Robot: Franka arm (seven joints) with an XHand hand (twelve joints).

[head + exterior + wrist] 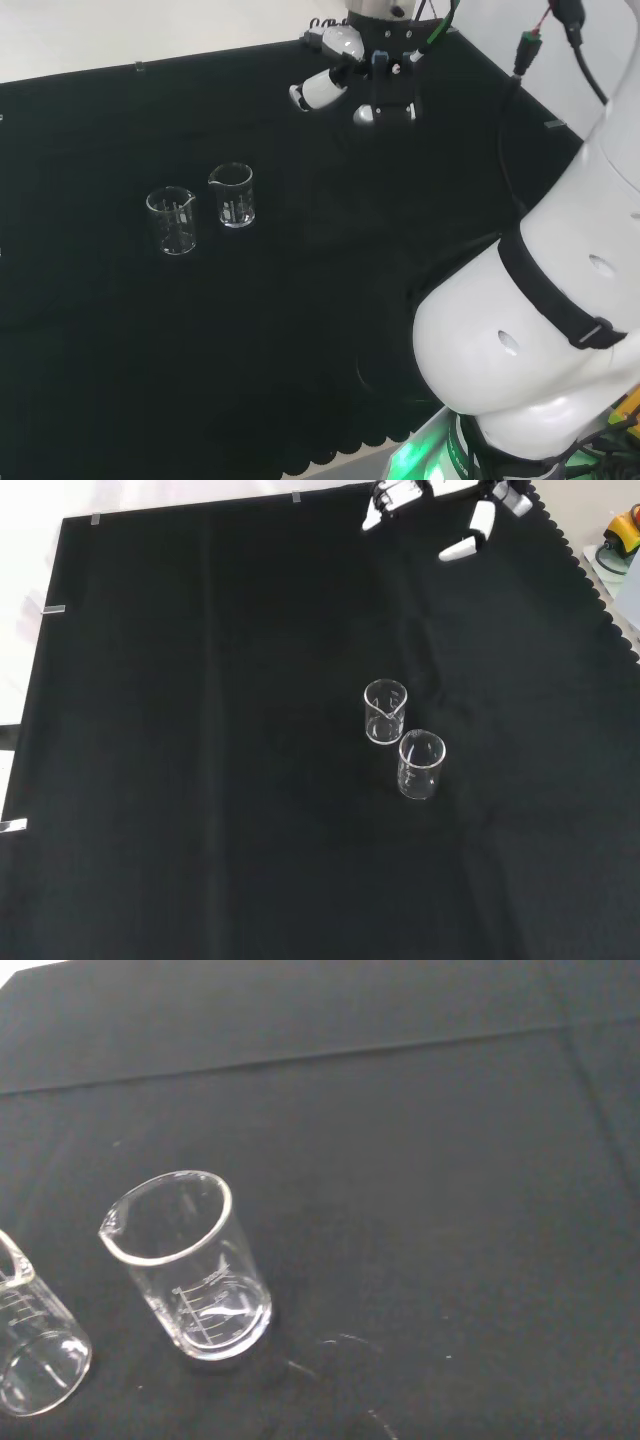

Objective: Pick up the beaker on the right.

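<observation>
Head view: hand [345, 85] open, upper centre, well apart from both beakers [232, 195]. Wrist view cuts off one beaker.

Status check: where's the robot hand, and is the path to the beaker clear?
Robot hand open, holding nothing. Right beaker upright on the cloth, untouched. Second beaker close beside it.

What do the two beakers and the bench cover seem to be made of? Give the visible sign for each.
Right beaker and left beaker, as the head view places them: clear, glossy, likely glass, possibly plastic. The cloth shows through their walls, the rims catch the light, and there are printed scale marks.

Bench cover: matte black fabric, with soft folds and a scalloped edge.
</observation>
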